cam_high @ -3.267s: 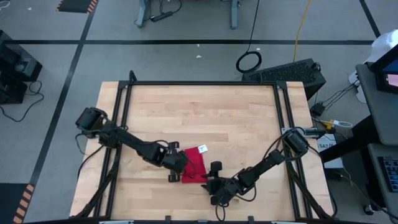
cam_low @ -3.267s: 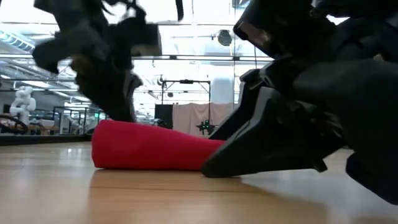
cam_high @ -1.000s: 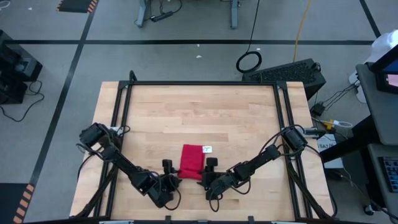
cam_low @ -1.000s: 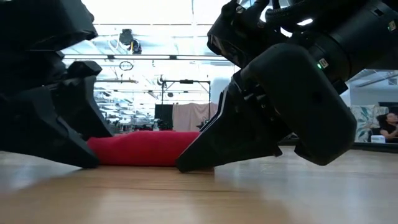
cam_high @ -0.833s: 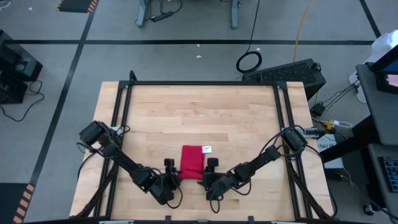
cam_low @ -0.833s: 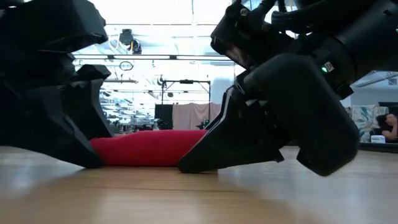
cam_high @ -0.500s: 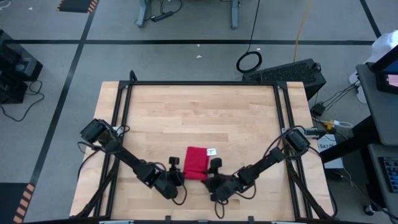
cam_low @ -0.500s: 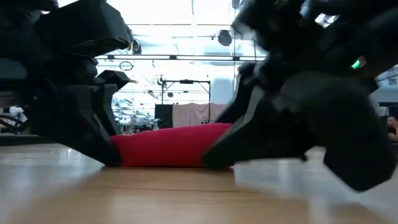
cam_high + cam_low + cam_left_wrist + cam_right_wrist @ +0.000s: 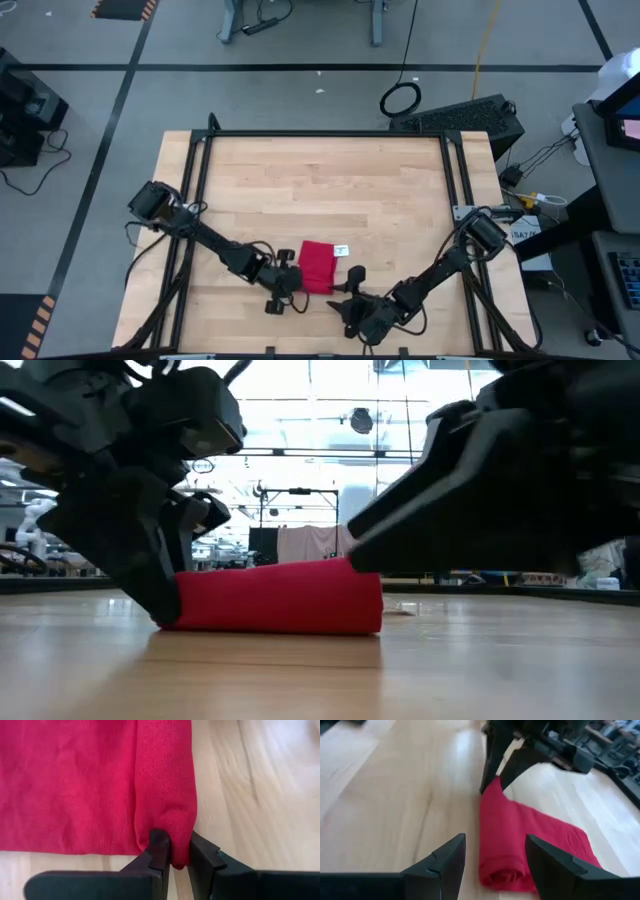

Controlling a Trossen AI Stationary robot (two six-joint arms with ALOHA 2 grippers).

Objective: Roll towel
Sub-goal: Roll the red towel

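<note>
The red towel (image 9: 318, 267) lies on the wooden table near its front middle. It is partly rolled: the roll (image 9: 500, 850) lies along its near side and a flat part (image 9: 65, 785) reaches toward the far side. Its white tag (image 9: 342, 250) is at the far right corner. My left gripper (image 9: 287, 280) is shut on the roll's left end and also shows in the left wrist view (image 9: 179, 847). My right gripper (image 9: 352, 282) is open and empty a little to the right of the towel. Its fingers (image 9: 440, 865) stand short of the roll's right end. My left gripper pinches the left end of the roll (image 9: 167, 820) between its two fingers (image 9: 159, 845). It points steeply down from the table's left, and the fingers lean along the roll. The towel rests on the table, and several layers are between the fingers.
A black frame (image 9: 320, 133) runs round the tabletop. Bare wood lies on the far half of the table (image 9: 330, 190). In the low view my right arm (image 9: 520, 490) hangs above the table to the right of the towel (image 9: 270, 600).
My right gripper has come off the towel's right end, risen from the table and drawn back toward the near right. My left gripper has stayed at the left end and come a little nearer and lower. The towel has slid slightly to the right and nearer.
</note>
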